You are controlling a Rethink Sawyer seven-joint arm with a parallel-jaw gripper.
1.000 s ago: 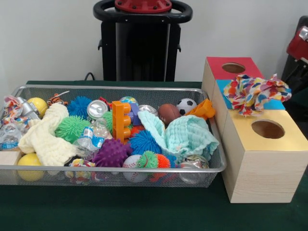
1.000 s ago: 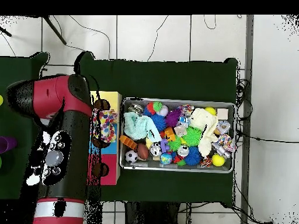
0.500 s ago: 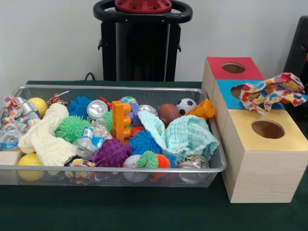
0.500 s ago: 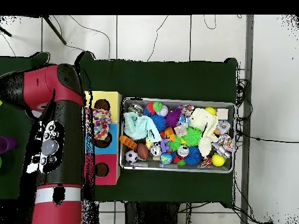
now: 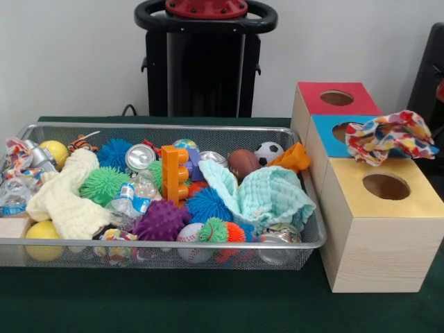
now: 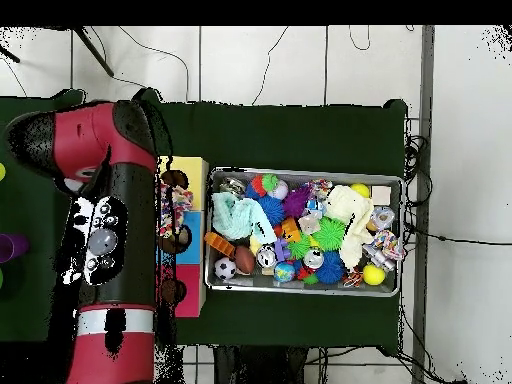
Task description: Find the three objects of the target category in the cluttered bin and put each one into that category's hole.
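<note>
Cloth has drifted sideways from where it sat a second ago. The patterned cloth (image 5: 390, 136) now lies off the blue box's hole (image 5: 339, 131), over the seam with the yellow box (image 5: 378, 208). In the overhead view the arm (image 6: 110, 230) has swung back toward the boxes.

The tool is not visible. The arm covers it from above, and it falls past the edge of the front view, so I cannot tell whether it grips or has let go.

The cloth looks lifted rather than slumped, with its edge clear of the yellow top. My guess is that it hangs from the tool, just below it, for dropping into the blue hole, which looks like the fabric category's hole. The hole is half exposed and not yet fed.

The cloth is a thin, crumpled rag in red, yellow, blue and white blotches, bunched with floppy corners. It will likely snag on the hole's rim unless pushed down.

The wire bin (image 5: 159, 126) sits well apart from the tool on the green worktop (image 5: 208, 305). It holds a mint cloth (image 5: 274, 194) and a cream cloth (image 5: 66, 198) — probably the other two targets.
</note>
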